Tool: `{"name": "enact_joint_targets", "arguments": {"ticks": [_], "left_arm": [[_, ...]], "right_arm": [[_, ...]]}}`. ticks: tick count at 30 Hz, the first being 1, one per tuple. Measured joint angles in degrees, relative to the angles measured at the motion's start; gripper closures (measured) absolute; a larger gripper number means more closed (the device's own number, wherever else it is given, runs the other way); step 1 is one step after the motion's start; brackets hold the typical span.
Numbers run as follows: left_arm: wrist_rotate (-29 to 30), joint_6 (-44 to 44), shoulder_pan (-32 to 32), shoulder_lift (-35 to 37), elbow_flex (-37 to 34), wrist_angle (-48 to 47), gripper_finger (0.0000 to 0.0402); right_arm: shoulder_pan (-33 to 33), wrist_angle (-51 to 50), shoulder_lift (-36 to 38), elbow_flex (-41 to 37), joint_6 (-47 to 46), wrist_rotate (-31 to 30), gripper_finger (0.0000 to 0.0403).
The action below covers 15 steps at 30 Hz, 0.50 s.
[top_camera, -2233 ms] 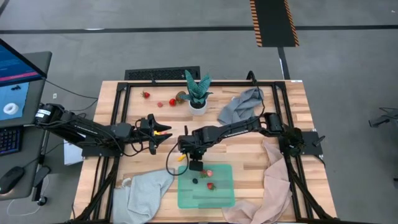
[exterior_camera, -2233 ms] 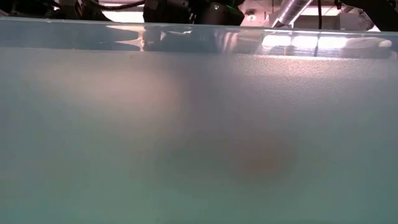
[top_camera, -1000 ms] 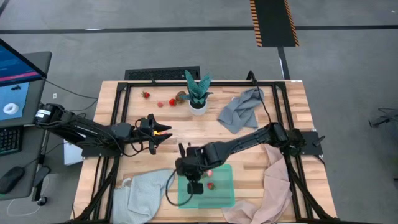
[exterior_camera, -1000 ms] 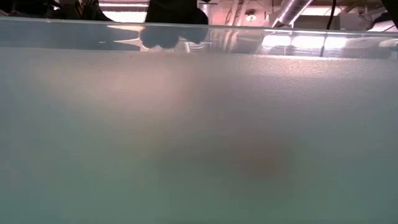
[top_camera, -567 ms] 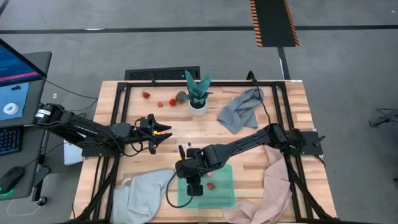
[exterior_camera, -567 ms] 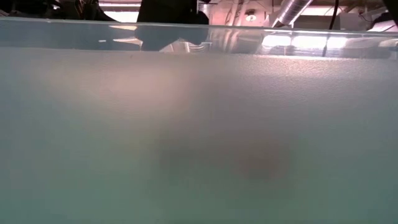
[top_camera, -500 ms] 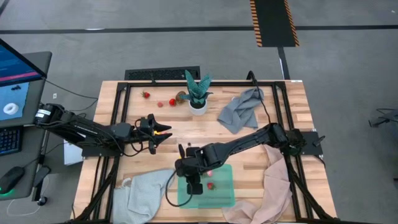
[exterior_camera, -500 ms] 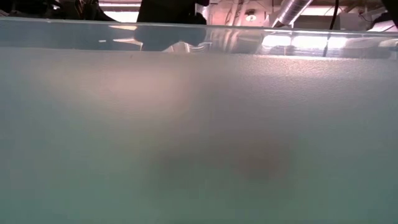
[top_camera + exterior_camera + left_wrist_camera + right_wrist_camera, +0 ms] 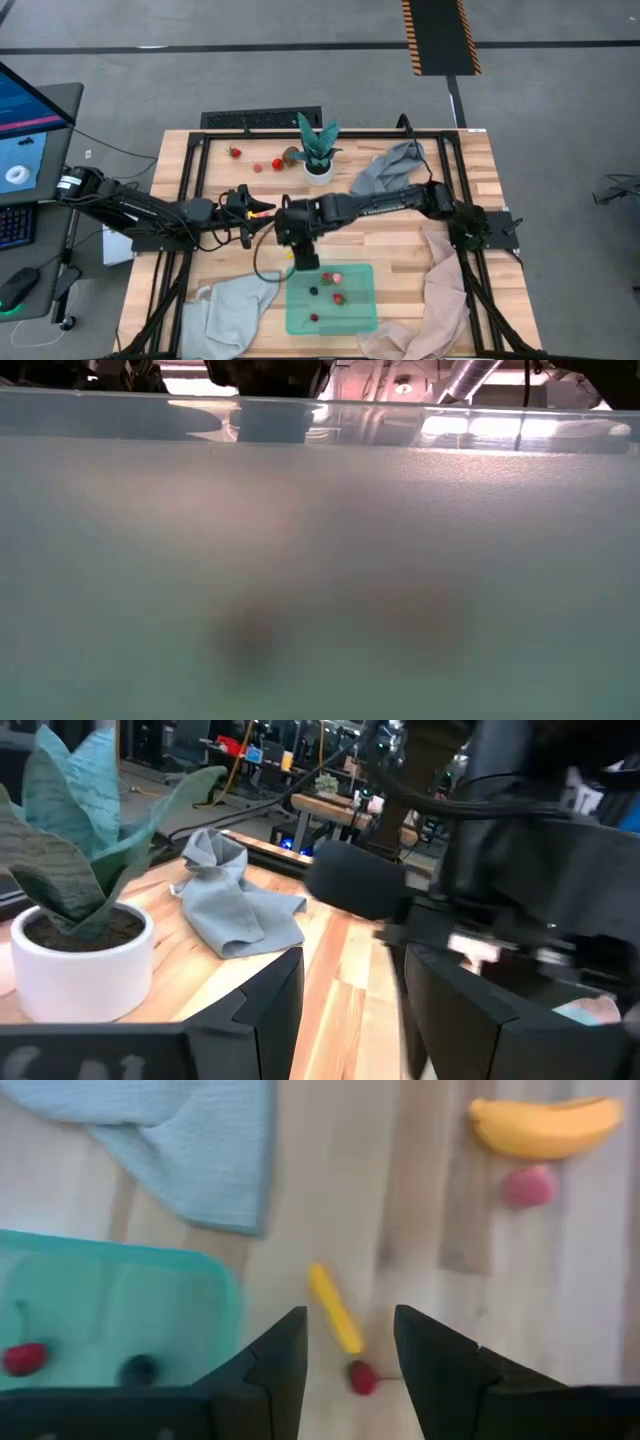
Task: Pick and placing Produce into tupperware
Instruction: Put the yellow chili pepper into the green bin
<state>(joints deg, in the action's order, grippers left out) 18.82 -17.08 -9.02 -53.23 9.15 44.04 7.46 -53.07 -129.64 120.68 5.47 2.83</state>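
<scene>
The mint-green tupperware (image 9: 350,312) sits near the table's near edge; its wall (image 9: 320,510) fills the low view. Inside lie two strawberries (image 9: 337,279), a dark berry (image 9: 314,291) and a small red piece (image 9: 313,318). My right gripper (image 9: 302,257) (image 9: 350,1370) is open over the table, just past the tupperware's far-left corner (image 9: 215,1280). Below its fingers lie a thin yellow piece (image 9: 335,1320) and a tiny red piece (image 9: 362,1377). The banana (image 9: 545,1125) and a pink piece (image 9: 528,1185) lie by my left gripper (image 9: 250,215) (image 9: 345,1020), which is open and holds nothing.
A potted plant (image 9: 318,152) stands at the far middle, with a brown piece (image 9: 290,156) and red pieces (image 9: 277,164) beside it. A grey cloth (image 9: 390,170) lies far right, a pale cloth (image 9: 235,305) near left and a pinkish cloth (image 9: 435,300) near right.
My right gripper has risen from the tupperware and now stands past the container's far-left corner. A small red piece now lies in the tupperware where the gripper stood.
</scene>
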Motion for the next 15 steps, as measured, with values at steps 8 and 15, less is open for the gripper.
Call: {"name": "enact_joint_targets", "arguments": {"ticks": [8,15], "left_arm": [[3.0,6.0,0.0,2.6,0.0,5.8,0.0234],[-3.4,10.5,0.0,17.3,0.0,-8.4,0.0234]], "right_arm": [[-0.8,2.3,0.0,0.0,5.0,0.1,0.0238],[-0.8,2.2,-1.3,0.2,5.2,0.3,0.0232]]}}
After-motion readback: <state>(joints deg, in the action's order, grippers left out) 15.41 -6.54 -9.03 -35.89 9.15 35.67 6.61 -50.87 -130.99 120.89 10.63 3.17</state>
